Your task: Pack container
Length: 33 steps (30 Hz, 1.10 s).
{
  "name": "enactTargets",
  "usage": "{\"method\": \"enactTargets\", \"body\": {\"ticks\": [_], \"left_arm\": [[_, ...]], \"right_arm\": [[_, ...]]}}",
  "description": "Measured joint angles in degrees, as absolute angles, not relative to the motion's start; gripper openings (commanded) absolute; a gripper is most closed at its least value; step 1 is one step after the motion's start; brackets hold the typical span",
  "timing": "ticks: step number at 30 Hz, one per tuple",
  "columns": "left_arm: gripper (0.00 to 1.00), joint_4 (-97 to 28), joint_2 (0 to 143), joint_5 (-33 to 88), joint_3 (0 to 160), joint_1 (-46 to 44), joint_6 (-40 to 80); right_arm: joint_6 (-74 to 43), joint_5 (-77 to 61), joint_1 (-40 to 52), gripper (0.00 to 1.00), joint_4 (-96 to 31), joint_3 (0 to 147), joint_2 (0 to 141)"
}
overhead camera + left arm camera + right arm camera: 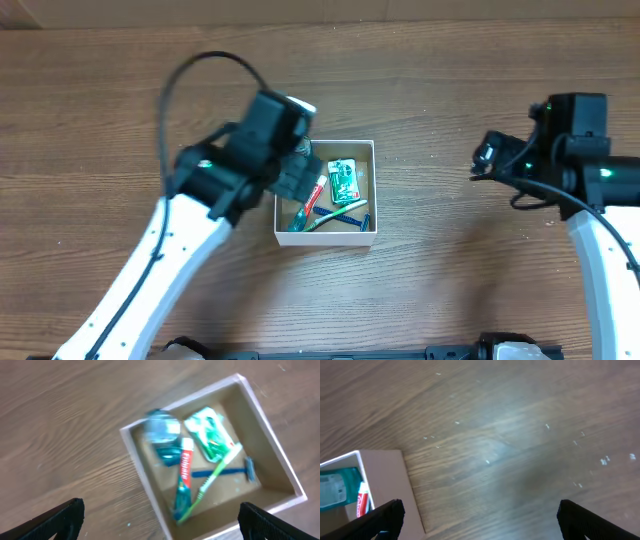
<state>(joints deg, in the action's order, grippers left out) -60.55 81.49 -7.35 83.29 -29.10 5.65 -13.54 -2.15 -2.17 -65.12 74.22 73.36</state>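
The container [372, 190] is a small white-walled box with a tan floor at the table's middle. It holds a green packet [343, 180], a red-and-white toothpaste tube [314, 200], a green toothbrush [338, 213] and a blue razor [350, 220]. The left wrist view shows the container [145, 480] with the same packet [210, 435], tube [185, 467], toothbrush [215, 472], razor [240, 471] and a blurred teal item [162, 432] at its back left corner. My left gripper [303, 172] [160, 520] hangs open and empty over that corner. My right gripper [482, 157] [480, 520] is open and empty, well to the right.
The wooden table [470, 270] surrounds the box. The right wrist view shows one corner of the container [385, 475] at its left edge, with bare wood elsewhere.
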Motion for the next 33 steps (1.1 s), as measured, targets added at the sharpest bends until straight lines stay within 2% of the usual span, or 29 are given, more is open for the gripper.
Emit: {"method": "enactTargets", "body": {"ticks": [4,12,16,21,25,28,33], "left_arm": [[1.00,-60.6,79.7,-8.5,83.3,-18.2,11.3],[1.00,-59.8,79.7,-9.1,83.3,-5.1,18.0],[1.00,-59.6,79.7,-9.1,83.3,-2.5,21.1],[1.00,-62.0,79.7,-9.1,83.3,-2.3,20.7],[1.00,-62.5,76.8,-9.1,82.0,-2.3,20.5],[1.00,-57.8,65.3,-9.1,72.3,-2.3,18.7],[1.00,-53.9,44.9,-9.1,56.4,-2.3,16.5]], "right_arm": [[-12.6,-0.3,5.8,1.00,-59.4,76.5,77.0],[-12.1,1.0,6.9,1.00,-47.4,78.7,87.9],[-11.7,1.1,6.9,1.00,-45.5,78.8,88.0],[-12.4,1.3,6.9,1.00,-49.0,78.8,87.5],[-14.9,3.6,6.9,1.00,-48.9,77.3,80.9],[-15.9,4.5,6.9,1.00,-46.1,71.8,70.7],[-17.9,5.5,6.9,1.00,-42.2,53.8,51.5]]}}
